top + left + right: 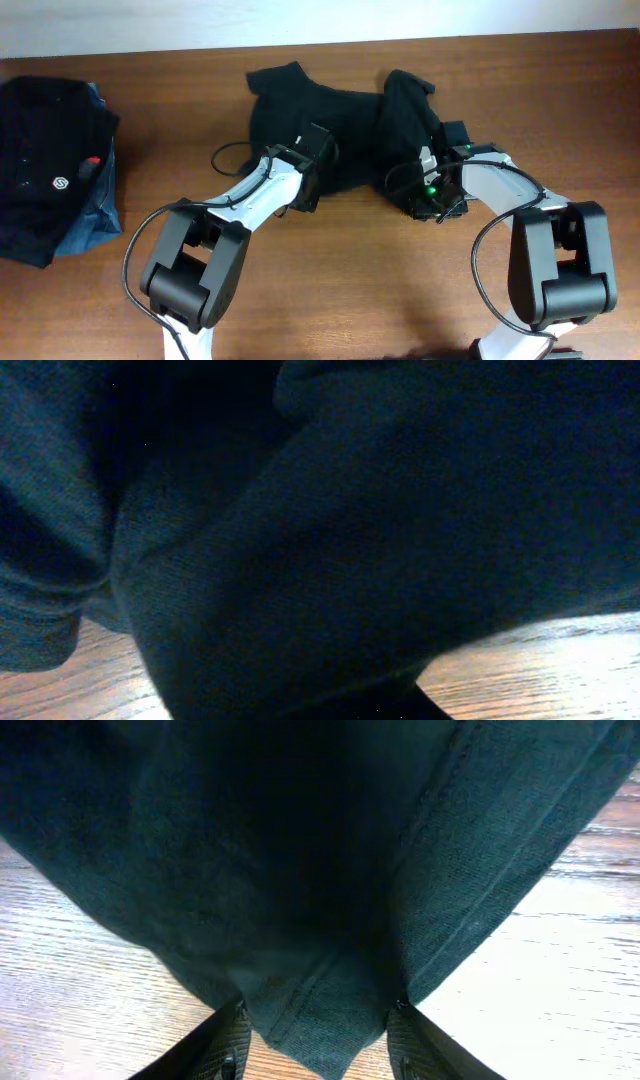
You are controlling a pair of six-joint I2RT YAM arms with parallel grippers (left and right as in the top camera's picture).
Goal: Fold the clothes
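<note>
At the rear centre of the surface [350, 290], the black T-shirt [300, 100] lies bunched. The right hand [318, 1040] is closing on its hem; whether the left hand [312, 165] grips cannot be told. A shallow hem grip could slip during lifting.

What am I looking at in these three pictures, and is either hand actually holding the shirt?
The overhead picture looks down on two robot arms at a wooden table. The other two come from cameras on each wrist, so cloth fills them. A black T-shirt lies crumpled on the table. The right hand has a hem of it bunched between its fingers, not yet gripped. The left hand sits against the shirt, fingers hidden, so I cannot tell whether it grips. At far left sits a separate pile: a black garment with a white logo on blue denim.
</note>
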